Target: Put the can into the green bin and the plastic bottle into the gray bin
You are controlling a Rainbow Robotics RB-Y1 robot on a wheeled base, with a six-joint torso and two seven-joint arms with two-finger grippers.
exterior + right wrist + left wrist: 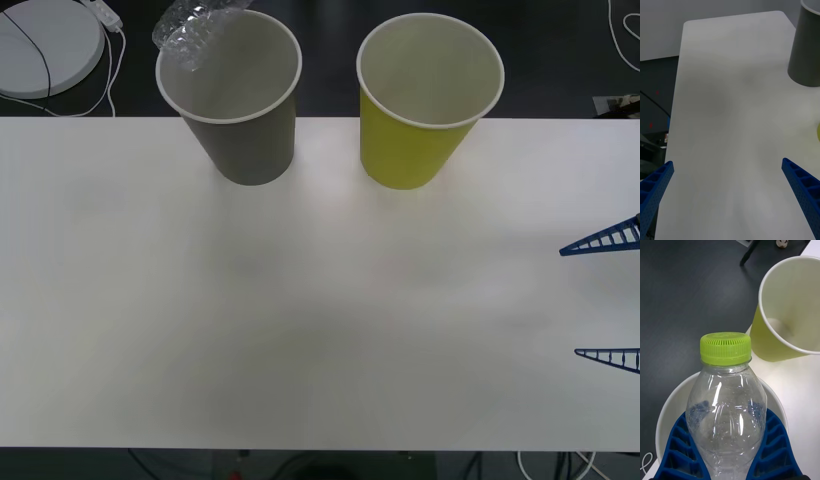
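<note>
Left gripper (728, 450) pinches the bottle (727, 405) by its body, cap outward, directly over the gray bin (232, 100) so a release should drop it inside, beside the green bin (425, 100); right gripper (608, 297) waits spread wide at the table's (300, 320) right edge
</note>
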